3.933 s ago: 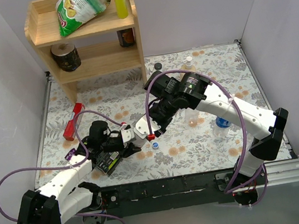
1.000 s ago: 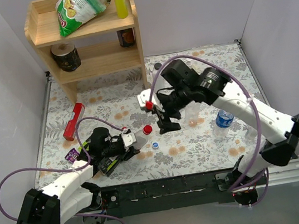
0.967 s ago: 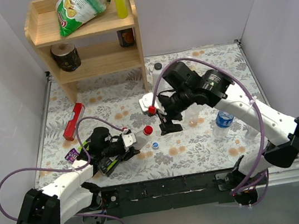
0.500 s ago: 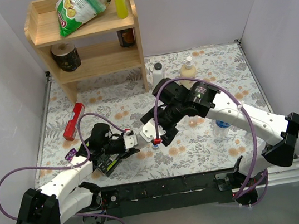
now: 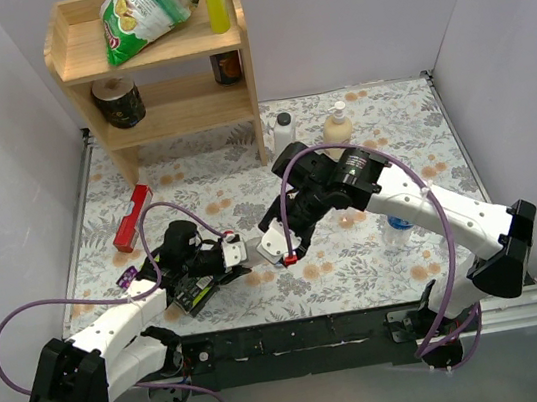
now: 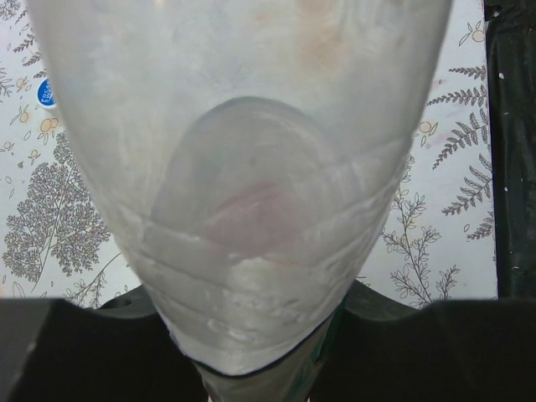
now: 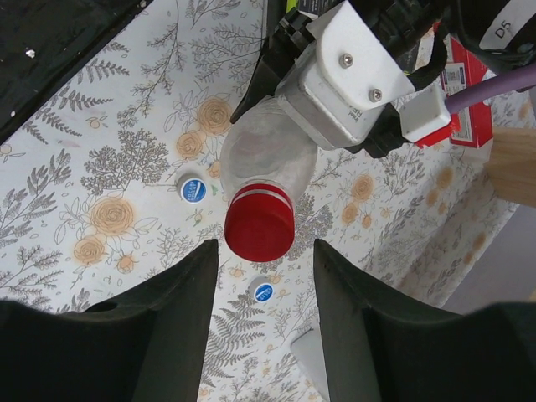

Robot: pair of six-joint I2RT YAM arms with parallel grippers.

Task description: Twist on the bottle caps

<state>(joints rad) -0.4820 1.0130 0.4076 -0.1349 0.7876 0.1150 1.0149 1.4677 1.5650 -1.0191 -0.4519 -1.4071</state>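
Quick notes on this one. The red cap [image 7: 260,224] is sat on the mouth of the clear plastic bottle [image 7: 268,159], which is held out sideways with its neck pointed at the right arm. Whether any thread has been caught can't be told. The bottle's body is clamped tight in the left gripper [image 5: 228,254]. The right gripper [image 7: 265,251] is set at a middling width, one finger on each side of the cap. A thin gap shows on both sides, so nothing looks gripped by it yet.

What could go wrong, as a guess:
- The cap could be knocked off the neck if one finger lands first, since it may only be resting there.
- It could get cross-threaded if it's squeezed while tilted.
- The bottle could be twisted in the left gripper's hold once torque is applied, because the wall looks thin and squashy.

The cap looks like hard, smooth plastic: round, flat-topped, with a pale ring at the skirt. The bottle is cloudy-clear, with moulded ridges near the shoulder. One blue cap [image 7: 193,190] and a second blue cap [image 7: 264,291] are left lying flat well below the bottle's neck on the floral tablecloth [image 7: 100,167]. Both are small discs with white print.
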